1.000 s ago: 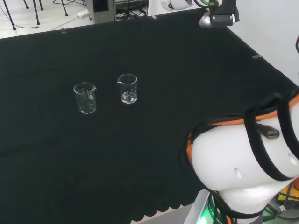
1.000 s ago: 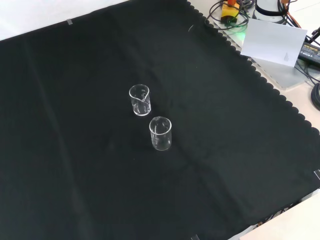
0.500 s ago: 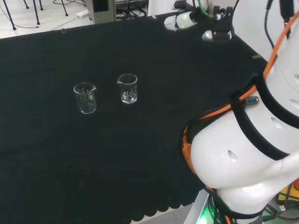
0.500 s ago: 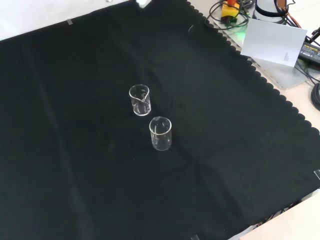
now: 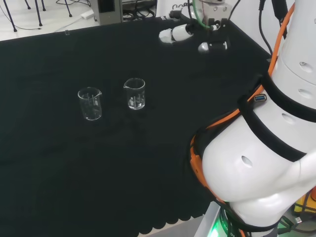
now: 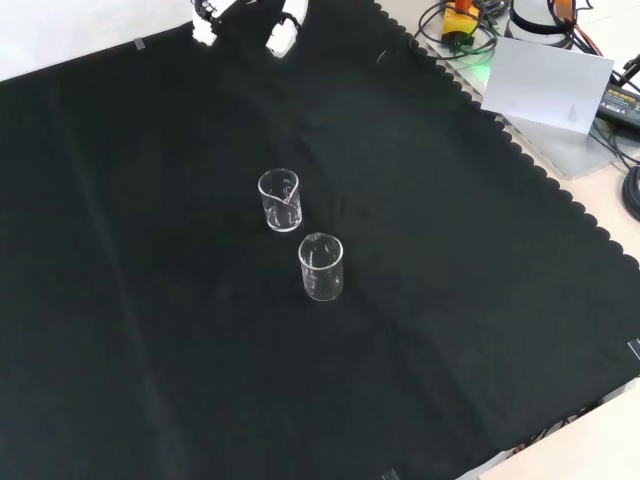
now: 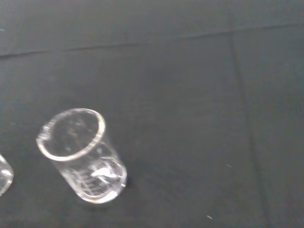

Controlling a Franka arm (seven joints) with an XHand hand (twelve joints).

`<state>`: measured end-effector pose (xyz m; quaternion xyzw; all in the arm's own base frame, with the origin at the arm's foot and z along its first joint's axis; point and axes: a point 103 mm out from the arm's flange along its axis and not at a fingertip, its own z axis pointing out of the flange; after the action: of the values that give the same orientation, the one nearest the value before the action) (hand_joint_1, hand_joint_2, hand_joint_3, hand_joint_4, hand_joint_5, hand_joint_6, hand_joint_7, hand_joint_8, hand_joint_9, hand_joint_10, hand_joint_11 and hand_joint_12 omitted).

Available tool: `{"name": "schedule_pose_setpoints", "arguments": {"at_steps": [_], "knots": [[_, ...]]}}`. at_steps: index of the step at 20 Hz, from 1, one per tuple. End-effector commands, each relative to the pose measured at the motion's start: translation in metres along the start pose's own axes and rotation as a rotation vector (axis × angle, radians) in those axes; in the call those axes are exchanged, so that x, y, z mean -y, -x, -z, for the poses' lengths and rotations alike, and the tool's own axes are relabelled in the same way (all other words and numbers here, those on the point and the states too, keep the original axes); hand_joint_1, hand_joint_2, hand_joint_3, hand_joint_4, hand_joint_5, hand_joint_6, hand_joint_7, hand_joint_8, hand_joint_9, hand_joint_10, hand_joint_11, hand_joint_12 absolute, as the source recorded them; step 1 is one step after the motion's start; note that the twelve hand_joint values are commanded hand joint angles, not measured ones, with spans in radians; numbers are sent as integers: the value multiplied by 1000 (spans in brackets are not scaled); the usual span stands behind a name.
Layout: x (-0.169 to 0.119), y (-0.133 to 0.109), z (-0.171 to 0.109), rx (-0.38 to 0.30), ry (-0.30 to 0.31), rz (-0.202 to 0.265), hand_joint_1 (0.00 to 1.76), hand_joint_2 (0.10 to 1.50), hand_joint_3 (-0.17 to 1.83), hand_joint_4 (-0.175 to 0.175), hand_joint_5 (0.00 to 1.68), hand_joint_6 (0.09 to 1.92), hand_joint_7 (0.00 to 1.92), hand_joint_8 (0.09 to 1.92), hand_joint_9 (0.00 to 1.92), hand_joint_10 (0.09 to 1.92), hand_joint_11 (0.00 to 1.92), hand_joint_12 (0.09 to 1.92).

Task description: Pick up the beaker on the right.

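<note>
Beakers, two of them, stand upright on the black cloth, well apart from my hand and untouched by it. In the head view my hand hangs over the far part of the cloth, and the right-hand beaker, the one with a spout at its rim, sits nearer the camera and to the left of the hand, with bare cloth between us. The other beaker stands just beside it, farther still from my hand. In the front view my fingers reach in at the top edge, and the spouted beaker lies below them, the nearer of the pair to me, with its neighbour beyond. My fingers look stretched out and relaxed, holding nothing. The wrist view shows one clear beaker ahead of my palm, empty, standing on the cloth
</note>
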<state>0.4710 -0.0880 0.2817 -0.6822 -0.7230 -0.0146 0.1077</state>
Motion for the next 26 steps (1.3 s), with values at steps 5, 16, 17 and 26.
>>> {"name": "schedule_pose_setpoints", "arguments": {"at_steps": [5, 16, 17, 26], "knots": [[-33, 33, -75, -157, -82, 67, 480, 848, 142, 0, 218, 87, 163, 493, 230, 638, 0, 980], [-41, 35, -109, -162, -130, 170, 476, 763, 124, 5, 181, 87, 129, 485, 197, 628, 0, 918], [-41, 36, -112, -165, -133, 180, 475, 758, 124, 5, 176, 87, 127, 484, 193, 626, 0, 910], [-45, 27, -137, -154, -132, 259, 503, 726, 115, 9, 149, 87, 106, 475, 169, 616, 0, 877]]}}
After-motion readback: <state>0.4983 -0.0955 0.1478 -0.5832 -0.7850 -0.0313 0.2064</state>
